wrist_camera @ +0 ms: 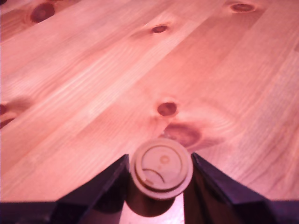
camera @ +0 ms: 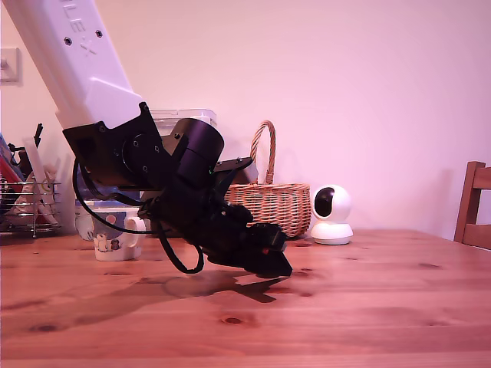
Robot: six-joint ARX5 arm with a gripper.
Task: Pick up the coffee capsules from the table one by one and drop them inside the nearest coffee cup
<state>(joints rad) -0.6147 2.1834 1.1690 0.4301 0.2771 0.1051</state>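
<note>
The black two-fingered gripper (wrist_camera: 161, 186) is closing on a small brown tapered coffee capsule (wrist_camera: 161, 168). The wrist view shows the capsule's round face seated squarely between the two dark fingers (wrist_camera: 100, 184), both touching its sides, its long axis running along the gripper's reach. The pine tabletop (wrist_camera: 93, 84) lies beyond; a shadow lies beside the capsule, which still rests on the boards.

In the exterior view the capsule itself is hidden by the arm. The gripper (camera: 268, 257) sits low over the table (camera: 368, 307), pointing toward the exterior view's right. The white patterned ceramic mug (camera: 111, 238) stands behind the arm, well toward the exterior view's left, partly masked by cabling.

Judgement: the capsule is not yet secured. The coming move depends on lifting and swinging back toward the mug, opposite to the gripper's present heading. A woven wicker basket (camera: 272, 203) and a white dome camera (camera: 331, 215) stand further back.
</note>
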